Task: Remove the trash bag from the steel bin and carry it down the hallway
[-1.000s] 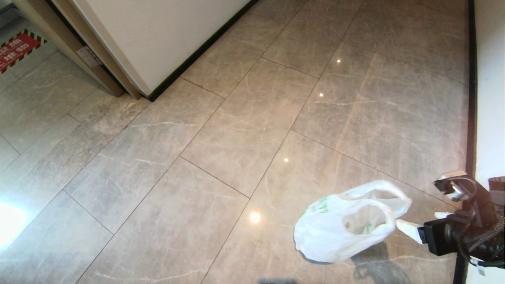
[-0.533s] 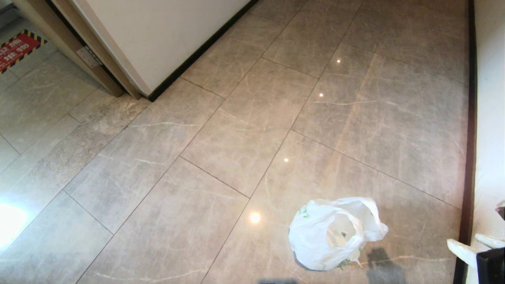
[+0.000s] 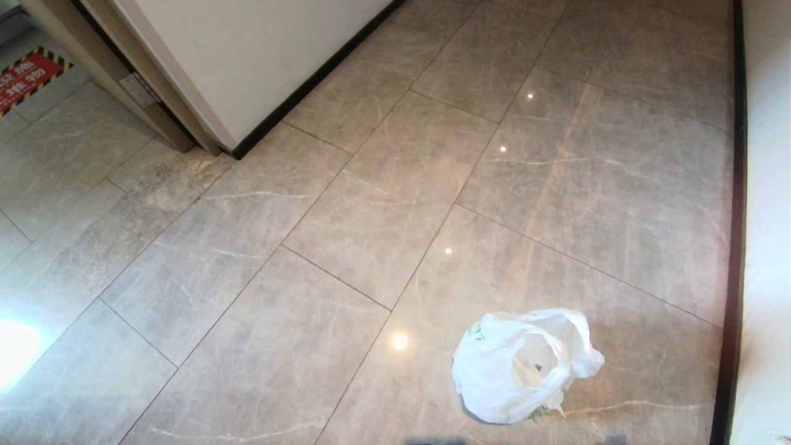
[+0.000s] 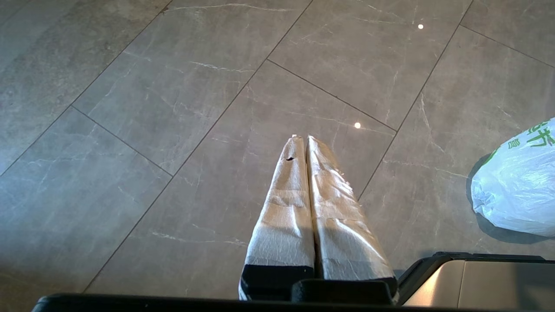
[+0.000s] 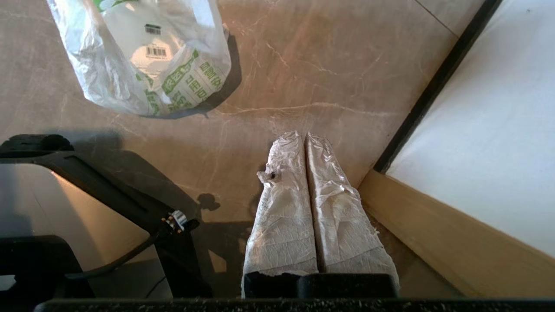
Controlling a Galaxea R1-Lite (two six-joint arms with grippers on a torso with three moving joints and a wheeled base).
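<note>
down low, right gripper point(image 5: 304, 138) tucked close by the robot's own base point(image 5: 86, 203), pointing at the floor tiles point(image 5: 303, 65), paper-wrapped fingers point(image 5: 282, 208) pressed flat together, nothing between them. likewise left gripper point(image 4: 302, 139), slung low over the tiles, wrapped fingers point(image 4: 286, 208) closed tip to tip and empty. neither arm visible from the head.

off the right gripper and well apart from it: trash bag point(image 3: 522, 364), slumped on the hallway floor point(image 3: 371, 204), mouth open, handles flopped over, green print point(image 5: 190, 82) and a barcode label point(image 5: 155, 51) showing through the plastic. seen again beside the left gripper point(image 4: 516, 182), resting on the tiles with a dark shadow under it. something small and dark inside the bag, perhaps rubbish, hard to tell.

beyond the trash bag, white wall with black skirting point(image 3: 732, 185) on the right side; nearer the right gripper, a tan wooden strip point(image 5: 433, 225) along that wall's foot. far across the floor from the bag, a wall corner point(image 3: 235, 68) with a wooden door frame point(image 3: 105, 68) and a red floor sticker with hazard stripes point(image 3: 28, 77).
</note>
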